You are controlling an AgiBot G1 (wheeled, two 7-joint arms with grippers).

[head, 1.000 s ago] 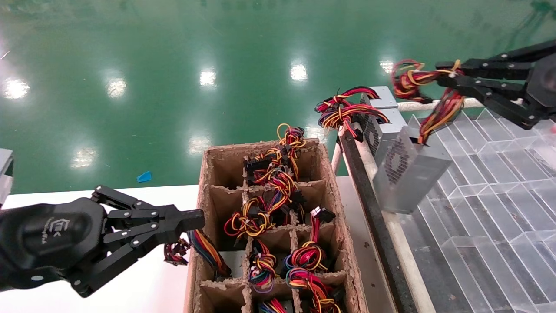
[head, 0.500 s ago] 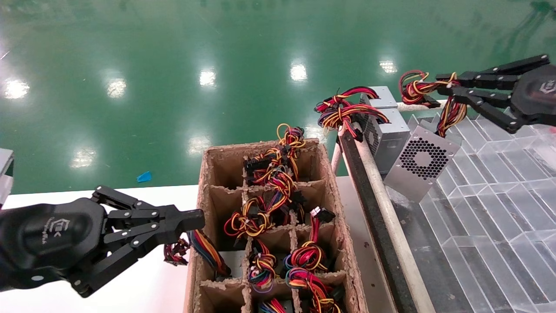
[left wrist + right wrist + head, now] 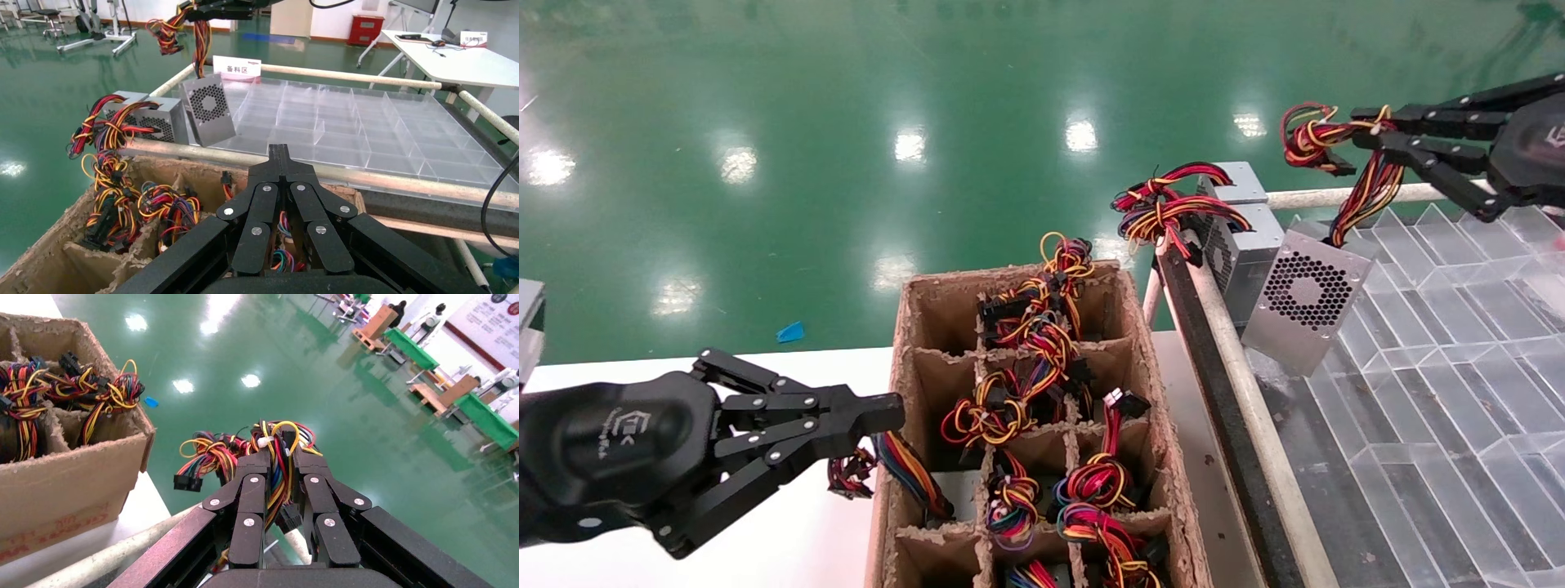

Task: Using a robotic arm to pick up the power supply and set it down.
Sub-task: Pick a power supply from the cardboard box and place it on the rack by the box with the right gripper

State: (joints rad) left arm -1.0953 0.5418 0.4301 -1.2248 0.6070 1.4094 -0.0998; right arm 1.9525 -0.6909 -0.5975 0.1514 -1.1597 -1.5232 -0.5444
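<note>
A: Power supply [image 3: 1305, 300] location?
B: Hanging tilted by its wire bundle [image 3: 1365, 188] over the clear divider tray [image 3: 1442, 367], far right. Right gripper [image 3: 1377, 133] clamped on those wires.
A: Left gripper [image 3: 887, 412]?
B: Fingers closed together, near-left beside the cardboard crate [image 3: 1148, 384].

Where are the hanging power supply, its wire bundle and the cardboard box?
power supply [image 3: 1305, 298]: head view, fan grille face.
wire bundle [image 3: 1369, 192]: head view, strands below the right pincer.
cardboard box [image 3: 1169, 457]: head view, right wall.

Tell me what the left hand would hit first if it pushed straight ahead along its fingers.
Probably nothing near, as it would pass above the wire bundles inside the cardboard box; the left hand already points over its near wall, though depth is uncertain.
</note>
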